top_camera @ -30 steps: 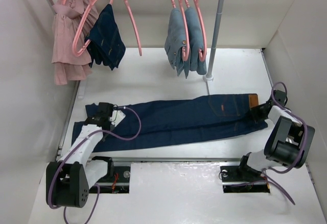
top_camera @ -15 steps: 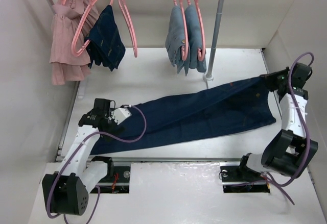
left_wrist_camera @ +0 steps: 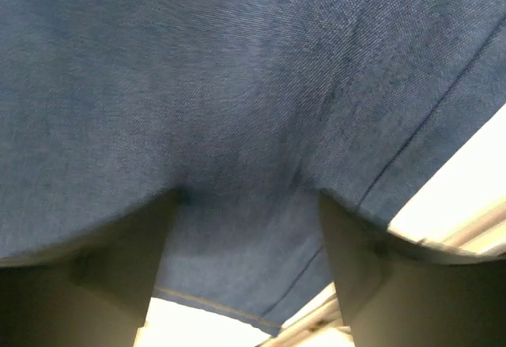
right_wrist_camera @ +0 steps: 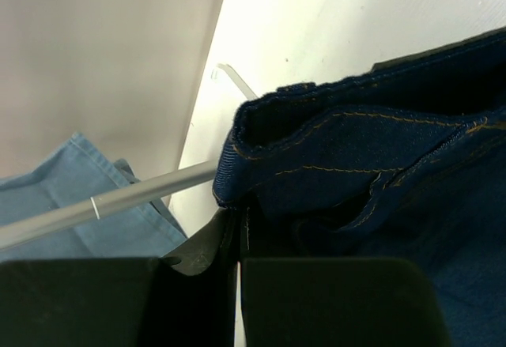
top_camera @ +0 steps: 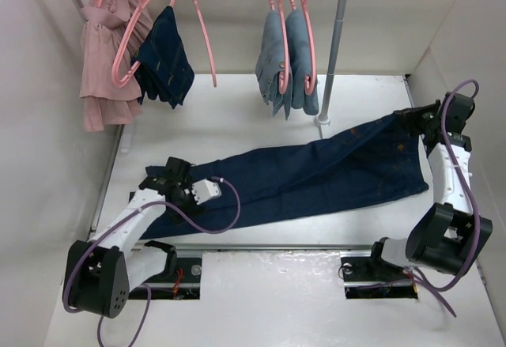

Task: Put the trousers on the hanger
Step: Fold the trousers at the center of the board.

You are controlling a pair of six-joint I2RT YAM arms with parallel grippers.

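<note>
Shifted inward, left end effector [top_camera: 178,179] is closing on trousers [top_camera: 316,177].

The trousers [top_camera: 316,175] are long dark navy jeans with orange-brown stitching, stretched diagonally across the desk from the near left to the far right edge, the waist end lifted. The hanger [top_camera: 202,35], thin pink plastic, hangs empty above the far edge.

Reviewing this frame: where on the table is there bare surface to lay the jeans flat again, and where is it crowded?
Bare table lies between the hanging garments and the trousers. A narrow strip runs between the trousers and the near rail. It is crowded around the rack pole, beside the light jeans, and at both ends, where the left gripper is closing on the denim and the right gripper holds it.
</note>
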